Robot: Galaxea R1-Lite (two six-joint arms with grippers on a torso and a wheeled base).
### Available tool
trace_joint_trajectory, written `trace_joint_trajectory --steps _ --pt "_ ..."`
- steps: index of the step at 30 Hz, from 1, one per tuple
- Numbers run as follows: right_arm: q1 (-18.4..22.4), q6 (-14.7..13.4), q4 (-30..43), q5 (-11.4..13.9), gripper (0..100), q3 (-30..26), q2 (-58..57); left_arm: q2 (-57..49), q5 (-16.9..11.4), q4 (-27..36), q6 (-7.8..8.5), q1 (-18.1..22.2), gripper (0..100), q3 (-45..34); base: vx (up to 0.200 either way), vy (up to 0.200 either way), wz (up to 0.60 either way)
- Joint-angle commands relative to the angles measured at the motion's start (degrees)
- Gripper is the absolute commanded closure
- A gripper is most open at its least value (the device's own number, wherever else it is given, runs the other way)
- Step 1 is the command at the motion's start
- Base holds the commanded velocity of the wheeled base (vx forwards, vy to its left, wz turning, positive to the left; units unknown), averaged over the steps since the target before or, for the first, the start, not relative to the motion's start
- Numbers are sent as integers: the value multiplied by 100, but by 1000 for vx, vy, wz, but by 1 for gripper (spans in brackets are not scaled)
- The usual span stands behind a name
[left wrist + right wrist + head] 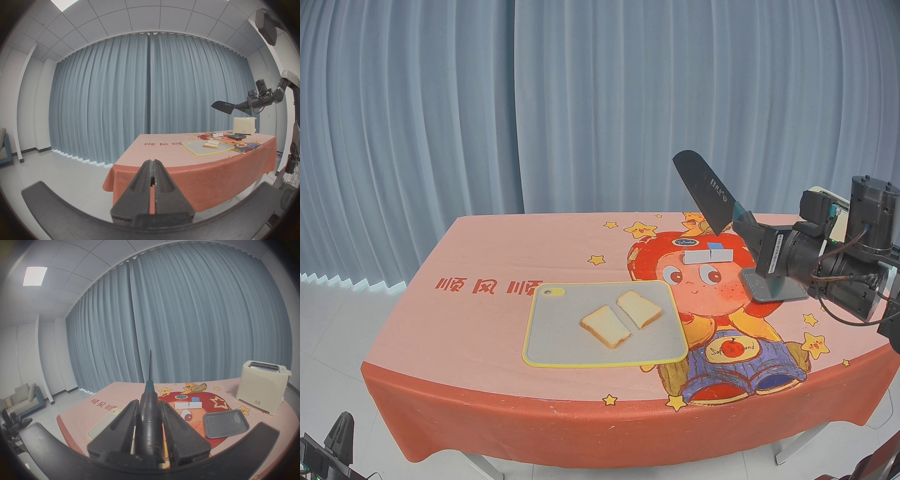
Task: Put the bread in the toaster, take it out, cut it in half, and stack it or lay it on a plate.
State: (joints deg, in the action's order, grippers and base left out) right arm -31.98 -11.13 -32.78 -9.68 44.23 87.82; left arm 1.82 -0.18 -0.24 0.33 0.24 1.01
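Noted: knife [706, 187] with matt black blade and smooth dark plastic handle. The cutting board [562, 337] is matt grey plastic, yellow-rimmed. The bread halves [605, 325] show porous pale crumb and browned crust. The tablecloth [487, 325] is matt printed cloth; toaster [262, 387] smooth cream plastic; tray [225, 423] dull dark grey.

Three red characters [487, 287] are printed on the tablecloth [456, 325], just beyond the board's [550, 337] far left corner. Right of the board, the cloth's cartoon girl carries two badges with lettering too small to make out: a dark oval [685, 242] on her hair and a cream one [732, 348] on her chest. The knife [709, 187], raised beyond the board's right side, bears a short white mark on its blade. The toaster [262, 387] stands farther right still, with a tiny mark low on its front.
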Motion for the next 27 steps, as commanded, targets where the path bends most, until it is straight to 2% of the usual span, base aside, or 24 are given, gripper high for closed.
trace_joint_trajectory --steps 1,10,23,27 --pt "201 -21 0 -69 100 33 315 21 1 -2 2 2 100 -101 0 0 0" --pt "640 -21 0 -60 100 192 728 21 1 -2 2 2 100 -101 0 0 0" --pt "798 -38 -35 10 100 297 816 21 1 -2 2 2 100 -101 0 0 0" --pt "763 -214 -123 19 100 279 824 21 1 -2 2 2 100 -101 0 0 0"
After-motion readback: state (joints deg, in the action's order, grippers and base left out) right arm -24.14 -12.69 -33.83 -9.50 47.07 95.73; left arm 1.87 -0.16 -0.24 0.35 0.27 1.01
